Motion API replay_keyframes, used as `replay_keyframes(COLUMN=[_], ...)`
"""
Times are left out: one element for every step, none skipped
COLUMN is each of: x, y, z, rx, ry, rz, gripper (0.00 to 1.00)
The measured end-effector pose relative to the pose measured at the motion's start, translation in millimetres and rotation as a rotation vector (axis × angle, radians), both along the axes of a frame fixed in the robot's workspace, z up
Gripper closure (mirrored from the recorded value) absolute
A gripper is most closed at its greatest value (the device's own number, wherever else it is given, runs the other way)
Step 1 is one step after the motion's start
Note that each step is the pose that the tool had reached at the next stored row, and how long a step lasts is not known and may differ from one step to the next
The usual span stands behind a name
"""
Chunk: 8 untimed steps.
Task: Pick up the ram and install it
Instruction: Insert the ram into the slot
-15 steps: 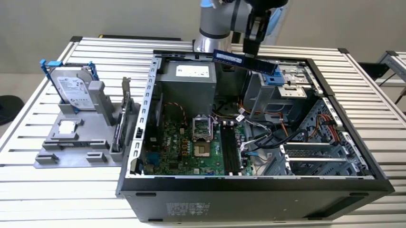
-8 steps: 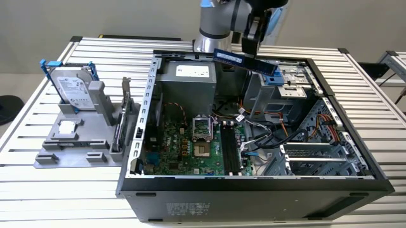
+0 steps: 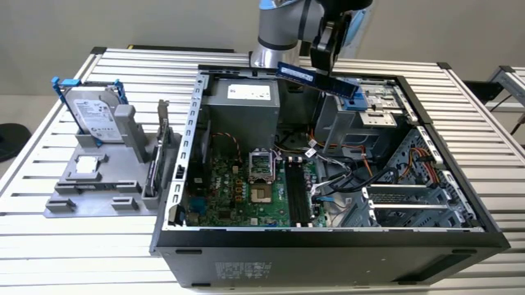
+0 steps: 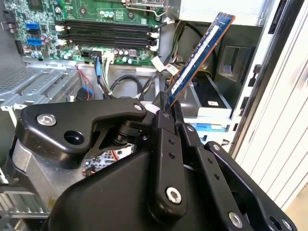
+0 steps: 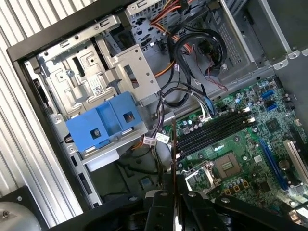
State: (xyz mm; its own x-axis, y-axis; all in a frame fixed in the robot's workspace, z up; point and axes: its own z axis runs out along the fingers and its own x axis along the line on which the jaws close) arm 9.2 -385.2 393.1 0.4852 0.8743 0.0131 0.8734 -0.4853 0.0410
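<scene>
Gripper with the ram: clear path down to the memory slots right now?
Probably yes. The gripper is shut on the ram above the open case; the memory slots look empty and uncovered, with cables beside them, not across.

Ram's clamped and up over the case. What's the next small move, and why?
Likely carry it down and across toward the empty memory slots, squaring it with them on the way. The gripper is shut on the ram, which hangs tilted above the drive cage, well clear of the slots on the motherboard.
</scene>
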Motion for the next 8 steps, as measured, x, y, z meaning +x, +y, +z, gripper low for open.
replay_keyframes(x=[0.0,0.0,0.0,0.0,0.0,0.0,0.0,0.0], y=[0.0,0.0,0.0,0.0,0.0,0.0,0.0,0.0], z=[0.0,0.0,0.0,0.0,-0.1,0.0,0.0,0.0], rx=[0.0000,0.0000,0.0000,0.0000,0.0001,0.0000,0.0000,0.0000], ry=[0.0000,0.0000,0.0000,0.0000,-0.0001,0.0000,0.0000,0.0000], rz=[-0.008,-0.016,-0.024,-0.032,-0.040,-0.048,-0.056,-0.064], gripper=[1.00,1.00,1.00,1.00,1.00,1.00,1.00,1.00])
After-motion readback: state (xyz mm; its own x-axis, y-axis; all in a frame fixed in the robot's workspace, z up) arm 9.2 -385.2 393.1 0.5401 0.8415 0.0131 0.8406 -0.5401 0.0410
